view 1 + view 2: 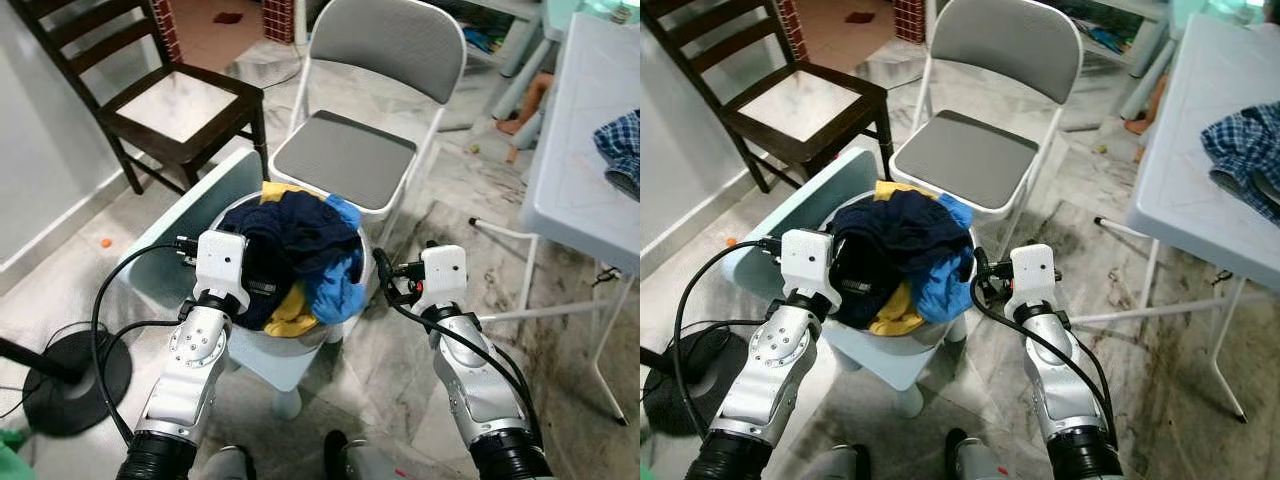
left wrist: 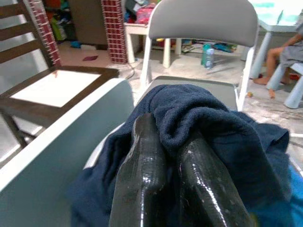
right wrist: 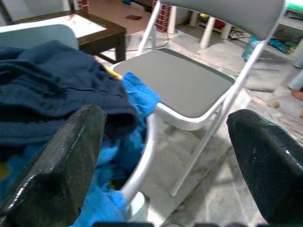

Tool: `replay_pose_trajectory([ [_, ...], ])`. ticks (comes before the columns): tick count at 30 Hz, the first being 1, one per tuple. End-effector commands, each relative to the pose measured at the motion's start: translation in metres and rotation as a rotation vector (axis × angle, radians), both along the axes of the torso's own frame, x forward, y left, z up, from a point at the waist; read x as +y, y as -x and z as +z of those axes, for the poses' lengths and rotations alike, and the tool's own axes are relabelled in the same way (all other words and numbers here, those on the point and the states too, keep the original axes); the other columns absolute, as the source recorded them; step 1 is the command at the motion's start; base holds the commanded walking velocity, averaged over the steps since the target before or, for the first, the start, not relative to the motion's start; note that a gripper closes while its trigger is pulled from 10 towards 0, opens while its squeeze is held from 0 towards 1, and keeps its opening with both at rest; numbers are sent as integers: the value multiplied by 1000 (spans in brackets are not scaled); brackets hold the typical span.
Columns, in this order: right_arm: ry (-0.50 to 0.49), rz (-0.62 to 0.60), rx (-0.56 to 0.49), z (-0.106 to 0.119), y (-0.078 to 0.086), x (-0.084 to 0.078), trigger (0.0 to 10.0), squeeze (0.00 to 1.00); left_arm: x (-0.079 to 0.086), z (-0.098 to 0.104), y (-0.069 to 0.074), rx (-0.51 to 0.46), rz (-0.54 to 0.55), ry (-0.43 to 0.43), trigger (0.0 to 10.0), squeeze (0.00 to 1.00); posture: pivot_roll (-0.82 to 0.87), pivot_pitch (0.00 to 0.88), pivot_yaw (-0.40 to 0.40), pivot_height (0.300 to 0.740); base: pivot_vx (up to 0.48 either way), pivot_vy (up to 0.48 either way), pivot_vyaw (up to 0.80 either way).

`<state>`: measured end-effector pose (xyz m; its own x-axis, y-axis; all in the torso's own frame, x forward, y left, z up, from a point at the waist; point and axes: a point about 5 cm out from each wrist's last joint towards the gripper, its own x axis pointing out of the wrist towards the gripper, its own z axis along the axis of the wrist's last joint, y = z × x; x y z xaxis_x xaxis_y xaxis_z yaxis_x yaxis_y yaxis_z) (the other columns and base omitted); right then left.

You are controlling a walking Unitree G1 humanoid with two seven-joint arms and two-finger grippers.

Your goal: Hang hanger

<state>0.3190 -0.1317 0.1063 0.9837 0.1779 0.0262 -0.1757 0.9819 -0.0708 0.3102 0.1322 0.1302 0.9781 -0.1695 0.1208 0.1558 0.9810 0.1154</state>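
No hanger can be made out. A silver basin (image 1: 347, 322) heaped with clothes sits on a pale plastic child's chair (image 1: 178, 232). A navy garment (image 1: 295, 232) lies on top, over blue (image 1: 335, 290) and yellow (image 1: 290, 318) pieces. My left gripper (image 2: 170, 135) reaches into the pile from the left, fingers pressed together with navy cloth bunched at their tips. My right gripper (image 3: 165, 156) hovers open beside the basin's right rim (image 3: 144, 153), with nothing between its fingers.
A grey folding chair (image 1: 345, 155) stands just behind the basin and a dark wooden chair (image 1: 180, 105) at the back left. A white table (image 1: 580, 170) with a checked cloth (image 1: 620, 145) is at the right. A black round stand base (image 1: 70, 380) lies at the left. A person's leg (image 1: 530, 100) shows beyond the table.
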Motion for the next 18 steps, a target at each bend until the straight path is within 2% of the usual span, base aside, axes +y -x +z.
replay_pose_trajectory([
  [1,1,-18,8,0,1,-8,10000,0,-4,-2,-1,16,-23,-3,10000,0,171,175,-66,740,0,0,0],
  [4,3,-20,6,0,1,-8,10000,0,-4,-2,0,15,-28,-2,10000,0,167,173,-67,740,0,0,0],
  [9,4,-22,4,1,2,-9,10000,0,-4,-4,0,22,-36,13,10000,0,163,177,-67,740,0,-246,0],
  [13,3,-26,10,-1,4,-10,10000,0,-7,-5,1,26,-52,14,10000,0,157,185,-65,740,0,0,0],
  [18,2,-34,11,-1,6,-11,10000,0,-8,-6,2,29,-63,17,10000,0,152,188,-66,740,264,-272,0],
])
